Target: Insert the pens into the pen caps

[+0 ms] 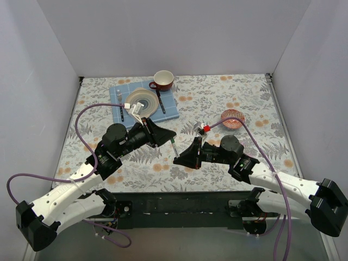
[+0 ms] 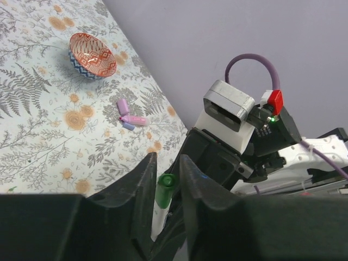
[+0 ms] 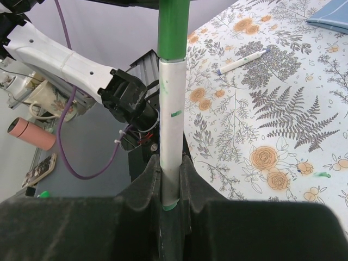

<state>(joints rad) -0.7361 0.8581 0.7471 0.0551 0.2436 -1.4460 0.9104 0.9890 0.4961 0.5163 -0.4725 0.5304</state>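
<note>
Right gripper (image 3: 171,162) is clamped on the white pen (image 3: 173,109); coaxially at twelve o'clock, the green cap (image 3: 174,27) is between the left gripper's closing fingers.

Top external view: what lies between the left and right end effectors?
The white pen spans it: the right end effector grips the barrel, the left end effector is closing on its green cap. Wrist views confirm.

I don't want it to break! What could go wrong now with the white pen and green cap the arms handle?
The right pincer grips the slim white plastic pen near its bottom end, so a sideways push might tilt it.
The left pincer is closing on the short green plastic cap at the pen's tip; if the pincers move out of line, it could jam or pop off.
</note>
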